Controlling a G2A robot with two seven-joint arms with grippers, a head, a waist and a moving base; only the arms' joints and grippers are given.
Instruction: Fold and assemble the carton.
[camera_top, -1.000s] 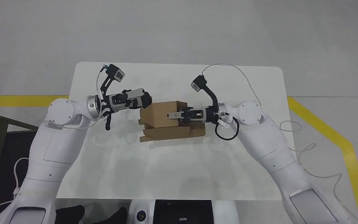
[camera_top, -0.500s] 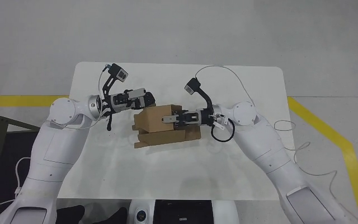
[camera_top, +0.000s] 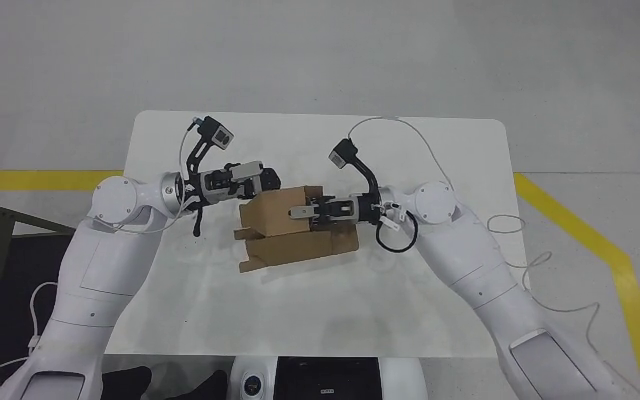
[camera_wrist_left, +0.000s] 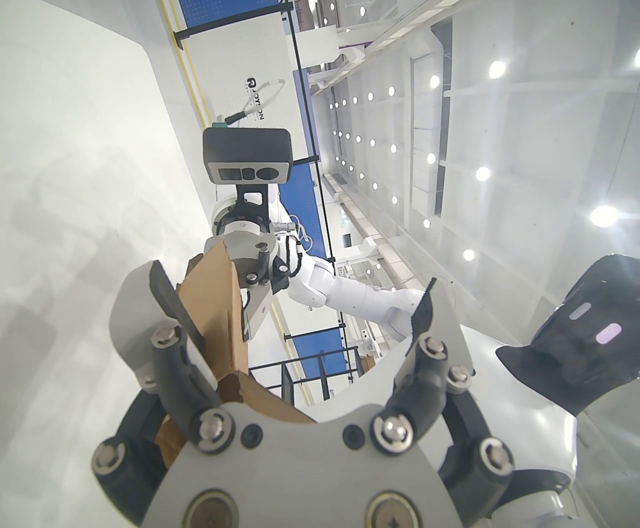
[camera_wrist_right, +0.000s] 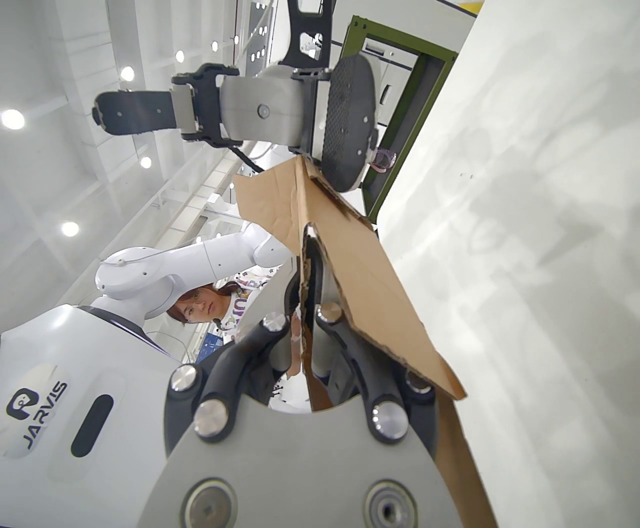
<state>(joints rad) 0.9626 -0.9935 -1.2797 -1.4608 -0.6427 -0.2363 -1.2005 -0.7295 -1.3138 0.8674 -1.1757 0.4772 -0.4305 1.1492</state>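
Two arms: one at each end of the brown corrugated cardboard carton (camera_top: 290, 225).
Carton place: about the middle of the white table (camera_top: 420, 300) and tilted. I cannot tell whether it rests on the table or is held just off it.
Done so far: by the look of it, the board is opened out into a box-shaped body with its walls standing.
Left to do: the loose flaps (camera_top: 250, 262) at the carton's lower end, on the left arm's side, splay outward unfolded. They seem to need folding in and the ends closing, so I judge the job roughly midway.
Jaws, right gripper (camera_wrist_right: 312, 250): closed tight on the thin edge of one carton panel, at the end facing the right arm.
Jaws, left gripper (camera_wrist_left: 295, 295): spread wide and gripping nothing. One finger lies against the carton's opposite edge.
Carton contents: the inside is mostly hidden by its own panels and the right gripper. No contents can be made out in the part that shows.
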